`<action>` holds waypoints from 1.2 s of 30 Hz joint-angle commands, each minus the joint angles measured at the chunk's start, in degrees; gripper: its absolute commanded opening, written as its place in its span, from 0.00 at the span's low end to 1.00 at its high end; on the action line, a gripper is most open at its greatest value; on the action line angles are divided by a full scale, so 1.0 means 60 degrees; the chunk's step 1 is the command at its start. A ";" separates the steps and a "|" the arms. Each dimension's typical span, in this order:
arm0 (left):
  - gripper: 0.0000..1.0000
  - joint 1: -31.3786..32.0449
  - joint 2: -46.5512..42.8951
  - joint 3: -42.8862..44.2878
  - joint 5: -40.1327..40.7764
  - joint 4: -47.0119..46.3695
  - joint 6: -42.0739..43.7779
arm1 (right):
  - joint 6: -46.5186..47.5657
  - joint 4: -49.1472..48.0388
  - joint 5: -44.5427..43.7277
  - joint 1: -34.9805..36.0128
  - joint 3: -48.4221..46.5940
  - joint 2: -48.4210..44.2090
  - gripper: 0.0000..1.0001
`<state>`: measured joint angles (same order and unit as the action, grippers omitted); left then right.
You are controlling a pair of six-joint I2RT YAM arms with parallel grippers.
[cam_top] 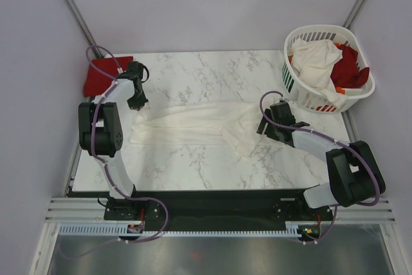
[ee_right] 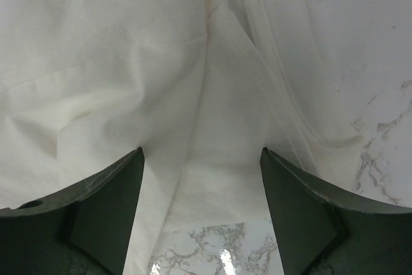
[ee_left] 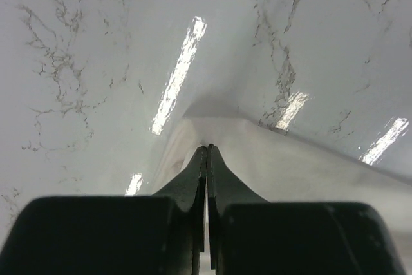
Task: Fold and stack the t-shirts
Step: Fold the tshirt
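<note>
A cream-white t-shirt (cam_top: 193, 123) lies stretched in a long band across the middle of the marble table. My left gripper (cam_top: 137, 102) is at its left end, shut on a corner of the cloth; in the left wrist view the fabric (ee_left: 290, 172) rises to a peak at my closed fingertips (ee_left: 207, 147). My right gripper (cam_top: 262, 127) is at the shirt's bunched right end, open, with the cloth (ee_right: 129, 62) lying between and beyond its fingers (ee_right: 201, 156). A folded red t-shirt (cam_top: 103, 75) lies at the back left corner.
A white slatted laundry basket (cam_top: 360, 98) stands at the back right, holding a cream-white shirt (cam_top: 317, 61) and red shirts (cam_top: 349, 66). Bare marble (cam_top: 193, 162) shows in front of the shirt and behind it.
</note>
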<state>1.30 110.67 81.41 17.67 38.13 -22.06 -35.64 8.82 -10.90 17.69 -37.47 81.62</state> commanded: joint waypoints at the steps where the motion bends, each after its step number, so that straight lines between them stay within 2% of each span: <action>1: 0.02 -0.0041 0.0143 0.0392 -0.0074 -0.0437 -0.0277 | 0.0182 -0.0298 0.0146 -0.0122 -0.0053 0.0150 0.81; 5: 0.02 -0.0201 0.0158 0.0902 -0.0336 -0.0569 -0.0205 | 0.0212 -0.0313 0.0190 -0.0136 -0.0126 0.0195 0.80; 10: 0.02 -0.1532 0.1004 0.1899 -0.2518 -0.0423 -0.0541 | 0.0271 -0.0386 0.0307 -0.0151 -0.0229 0.0560 0.80; 16: 0.02 -0.1901 0.2485 0.3233 -0.3648 0.0236 -0.0483 | 0.0329 -0.0445 0.0380 -0.0136 -0.0317 0.0693 0.81; 19: 0.22 -0.1916 0.2838 0.3658 -0.3853 0.0310 -0.0293 | 0.0359 -0.0444 0.0424 -0.0136 -0.0332 0.0649 0.86; 20: 0.41 -0.1916 0.2708 0.3644 -0.3868 0.0325 -0.0263 | 0.0359 -0.0415 0.0468 -0.0151 -0.0288 0.0591 0.87; 23: 0.62 -0.1930 0.2240 0.3571 -0.3459 0.0310 -0.0278 | 0.0344 -0.0415 0.0512 -0.0137 -0.0127 0.0357 0.89; 24: 0.66 -0.1931 0.1789 0.3542 -0.3124 0.0310 -0.0278 | 0.0344 -0.0386 0.0498 -0.0136 -0.0068 0.0283 0.89; 30: 0.69 -0.1887 -0.0524 0.2943 -0.2580 0.0442 -0.0073 | 0.0096 -0.0181 0.0541 -0.0122 0.0269 -0.0274 0.89; 36: 0.66 -0.1477 -0.1877 0.0206 -0.3206 0.0267 -0.0554 | -0.0110 -0.0064 0.0498 0.0083 0.0532 -0.0523 0.89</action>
<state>-9.28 101.03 89.17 -0.12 39.27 -24.05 -35.14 6.22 -7.53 17.52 -35.46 79.81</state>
